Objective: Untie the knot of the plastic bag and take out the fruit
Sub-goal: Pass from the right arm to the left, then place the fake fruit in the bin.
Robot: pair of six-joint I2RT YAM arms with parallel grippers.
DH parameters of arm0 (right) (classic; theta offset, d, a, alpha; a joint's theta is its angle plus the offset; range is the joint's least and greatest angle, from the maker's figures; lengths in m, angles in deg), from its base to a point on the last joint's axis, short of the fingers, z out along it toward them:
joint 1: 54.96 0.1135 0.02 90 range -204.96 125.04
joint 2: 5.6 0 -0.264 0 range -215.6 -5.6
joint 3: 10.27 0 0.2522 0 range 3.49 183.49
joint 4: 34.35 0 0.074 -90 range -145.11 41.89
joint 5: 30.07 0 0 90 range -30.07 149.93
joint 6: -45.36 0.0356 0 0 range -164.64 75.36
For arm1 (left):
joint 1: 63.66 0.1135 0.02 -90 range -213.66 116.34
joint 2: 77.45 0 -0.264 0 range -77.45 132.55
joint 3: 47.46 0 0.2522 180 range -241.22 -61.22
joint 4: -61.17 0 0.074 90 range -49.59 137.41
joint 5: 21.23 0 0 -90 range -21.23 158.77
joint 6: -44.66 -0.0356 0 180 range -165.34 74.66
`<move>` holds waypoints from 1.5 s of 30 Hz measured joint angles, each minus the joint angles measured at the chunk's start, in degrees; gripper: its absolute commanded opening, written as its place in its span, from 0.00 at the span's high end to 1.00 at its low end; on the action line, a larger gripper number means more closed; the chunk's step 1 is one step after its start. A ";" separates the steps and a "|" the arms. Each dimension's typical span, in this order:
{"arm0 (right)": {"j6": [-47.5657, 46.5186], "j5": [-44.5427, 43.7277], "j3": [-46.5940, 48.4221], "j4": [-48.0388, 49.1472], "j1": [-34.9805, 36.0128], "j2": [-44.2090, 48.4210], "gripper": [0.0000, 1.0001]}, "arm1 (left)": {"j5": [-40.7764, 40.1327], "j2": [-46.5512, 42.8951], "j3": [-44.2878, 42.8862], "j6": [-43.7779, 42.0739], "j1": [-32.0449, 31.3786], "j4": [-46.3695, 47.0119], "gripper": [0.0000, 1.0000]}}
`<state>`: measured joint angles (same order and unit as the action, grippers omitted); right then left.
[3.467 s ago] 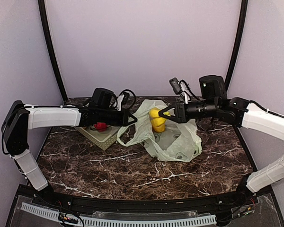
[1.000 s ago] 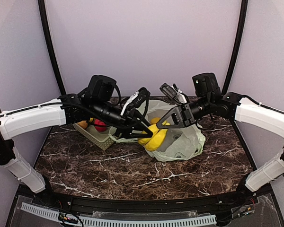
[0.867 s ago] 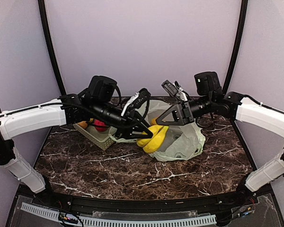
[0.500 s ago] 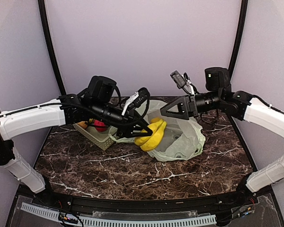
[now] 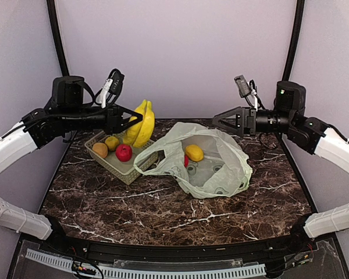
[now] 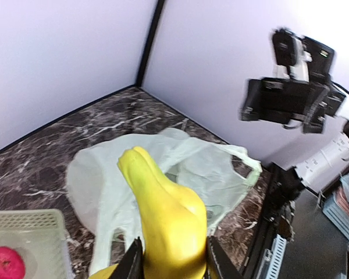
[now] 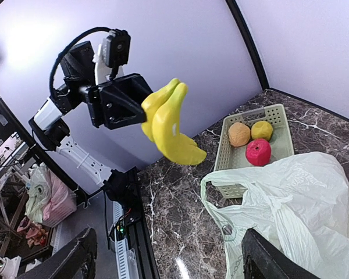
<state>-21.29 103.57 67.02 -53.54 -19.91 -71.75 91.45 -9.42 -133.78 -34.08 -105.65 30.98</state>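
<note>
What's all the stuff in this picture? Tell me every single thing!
bananas: one bunch, yellow, in the air above the basket
basket: one, pale green, back left of the table
apple: one, red, in the basket
brownish fruit: one, brown-orange, in the basket
greenish fruit: one, yellow-green, in the basket
plastic bag: one, pale green, open, mid-table
round fruit: one, yellow-orange, inside the bag
table: one, dark marble
left tool: black, gripping the bananas
right tool: black, open, empty, above the bag

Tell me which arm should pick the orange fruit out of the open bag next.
Right. The right claw is open, empty and raised near the plastic bag where the orange fruit lies. The left claw is busy holding the bananas above the basket and likely must unload them first.
</note>
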 measured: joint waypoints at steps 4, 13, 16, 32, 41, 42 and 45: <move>0.68 -1.90 -0.96 0.76 -0.22 0.85 0.16 | -4.15 0.33 0.79 2.47 6.91 -2.21 0.96; 1.22 -3.50 -1.33 1.38 -0.24 1.16 0.16 | -12.00 6.88 2.27 9.68 16.39 -1.62 0.97; 1.29 -3.89 -1.36 1.64 -0.24 1.14 0.16 | -12.57 8.96 5.66 14.67 19.45 3.65 0.97; 1.38 -4.70 -1.99 2.49 -0.24 -0.74 0.16 | -12.57 25.70 8.63 35.17 21.53 28.13 0.98; 1.62 -4.74 -3.08 2.95 -0.24 -0.74 0.16 | -20.11 29.99 8.83 37.68 22.10 31.08 0.92; 1.70 -4.74 -3.21 2.99 -0.24 -0.74 0.16 | -20.72 30.77 8.83 37.97 22.40 31.28 0.92; 2.08 -4.74 -3.52 3.10 -0.24 -0.74 0.15 | -22.34 32.96 8.83 38.60 23.41 31.36 0.88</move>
<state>-19.21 98.83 63.50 -50.44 -20.15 -72.49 69.11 23.54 -124.95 4.52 -82.24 62.35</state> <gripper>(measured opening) 0.845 0.307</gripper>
